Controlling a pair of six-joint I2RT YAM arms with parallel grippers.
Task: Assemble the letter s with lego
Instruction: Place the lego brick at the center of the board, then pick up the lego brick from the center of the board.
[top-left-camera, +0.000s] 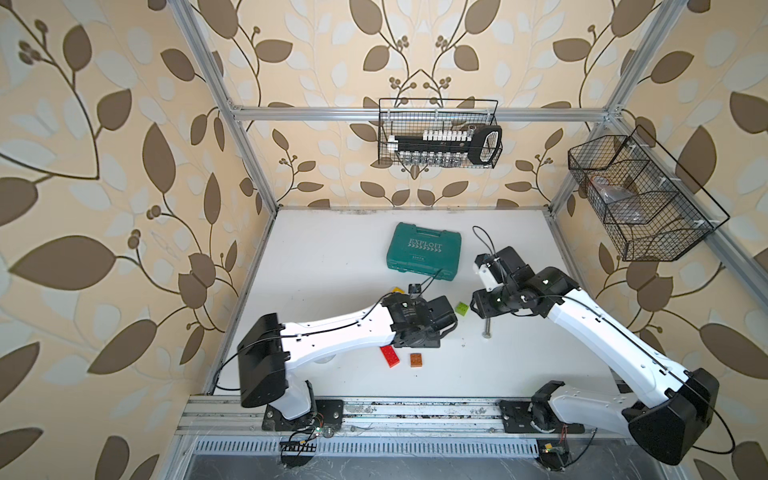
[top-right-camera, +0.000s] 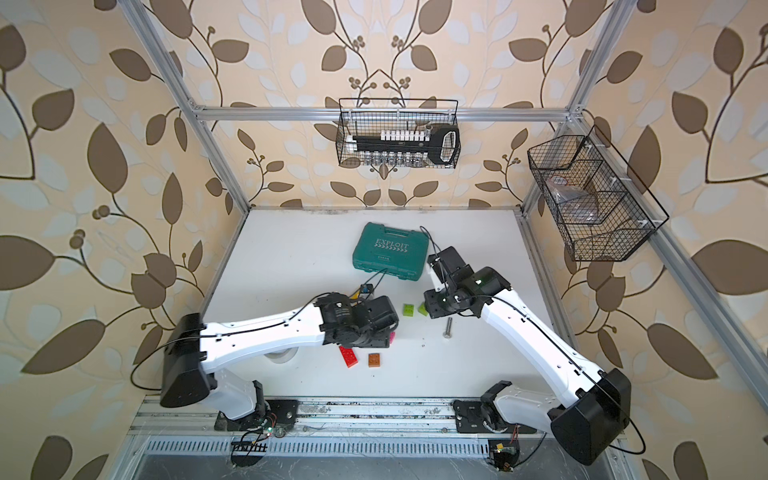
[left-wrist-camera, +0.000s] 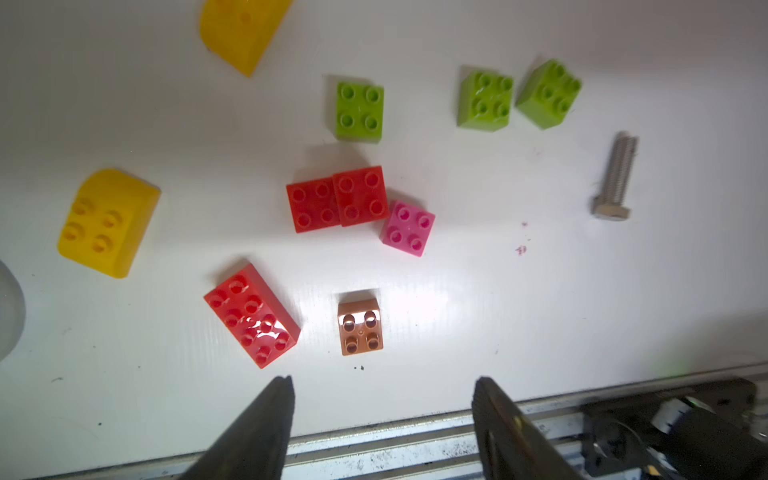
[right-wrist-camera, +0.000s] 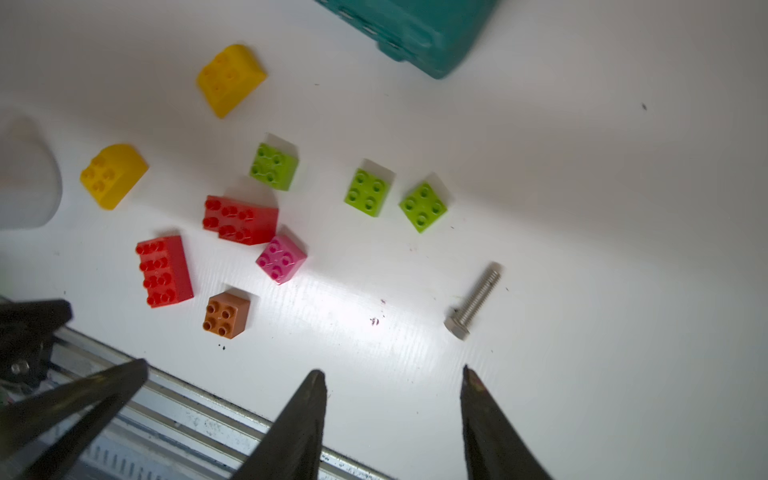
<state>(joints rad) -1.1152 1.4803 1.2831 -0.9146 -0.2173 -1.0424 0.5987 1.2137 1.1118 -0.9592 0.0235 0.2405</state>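
The lego lies loose on the white table. In the left wrist view I see two yellow bricks (left-wrist-camera: 108, 222), three green squares (left-wrist-camera: 359, 110), two red squares (left-wrist-camera: 338, 199) side by side, a pink square (left-wrist-camera: 407, 227) at their corner, a long red brick (left-wrist-camera: 251, 316) and a brown square (left-wrist-camera: 359, 328). My left gripper (left-wrist-camera: 382, 384) hangs open above the table's front edge, just short of the brown square, with nothing in it. My right gripper (right-wrist-camera: 392, 372) is open and empty too, near the bolt (right-wrist-camera: 471, 301) and the green squares (right-wrist-camera: 423, 206).
A grey metal bolt (top-left-camera: 486, 328) lies right of the bricks. A teal tool case (top-left-camera: 424, 251) sits behind them. Wire baskets hang on the back rail (top-left-camera: 438, 133) and the right wall (top-left-camera: 640, 199). The aluminium base rail (top-left-camera: 374, 415) runs along the front edge.
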